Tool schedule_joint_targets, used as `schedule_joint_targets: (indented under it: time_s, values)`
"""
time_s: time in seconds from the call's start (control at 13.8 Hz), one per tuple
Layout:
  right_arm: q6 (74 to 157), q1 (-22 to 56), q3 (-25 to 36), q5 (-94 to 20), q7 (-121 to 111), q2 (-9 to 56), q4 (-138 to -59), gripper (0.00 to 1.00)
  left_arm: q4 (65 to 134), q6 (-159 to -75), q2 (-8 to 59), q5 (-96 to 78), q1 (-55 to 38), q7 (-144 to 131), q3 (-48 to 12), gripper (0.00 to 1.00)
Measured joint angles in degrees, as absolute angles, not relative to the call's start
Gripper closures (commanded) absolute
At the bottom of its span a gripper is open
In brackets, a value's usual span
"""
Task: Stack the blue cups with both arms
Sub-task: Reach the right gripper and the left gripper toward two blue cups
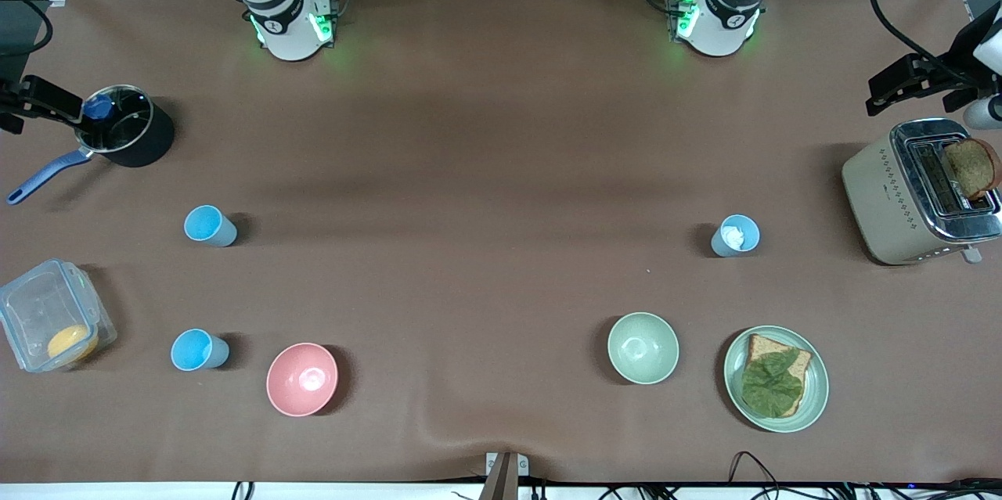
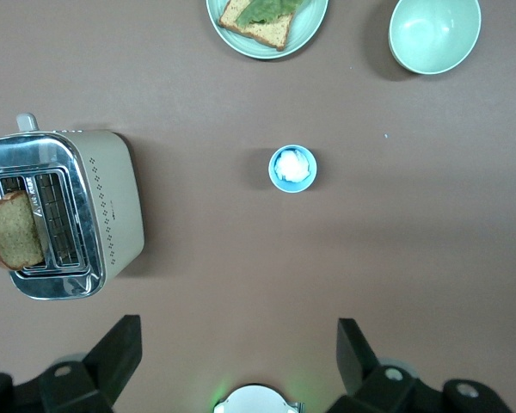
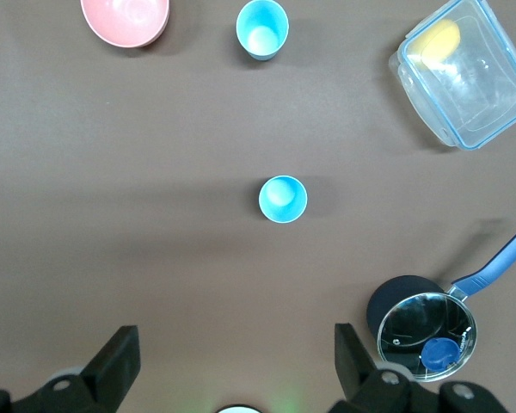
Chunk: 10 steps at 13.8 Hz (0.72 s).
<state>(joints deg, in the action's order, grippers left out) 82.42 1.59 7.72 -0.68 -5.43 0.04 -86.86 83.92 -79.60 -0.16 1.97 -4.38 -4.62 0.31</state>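
Nothing is stacked yet. Three blue cups (image 1: 210,225) stand apart on the tabletop (image 1: 470,171). Left tool (image 2: 238,353) and right tool (image 3: 236,353) hang wide open, holding nothing.

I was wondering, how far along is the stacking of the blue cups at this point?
Nothing is stacked yet. All three blue cups stand apart on the table: one near the toaster with something white inside, one near the saucepan, and one beside the pink bowl. Nothing is in hand: the left gripper and right gripper are both open and empty, up above the table. The whole job remains.
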Motion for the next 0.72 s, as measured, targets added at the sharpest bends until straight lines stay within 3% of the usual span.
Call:
schedule_joint_targets:
  time_s: [0.58, 0.72]
  values:
    - [82.2, 1.6, 7.7, -0.8, -5.4, 0.2, -86.9, 0.0, 84.6, -79.9, 0.1, 2.0, -4.4, -4.6, 0.3, 0.0]
    - [82.1, 1.6, 7.7, -0.8, -5.4, 0.5, -87.1, 0.0, 87.4, -84.0, 1.3, 2.0, -4.4, -4.6, 0.2, 0.0]
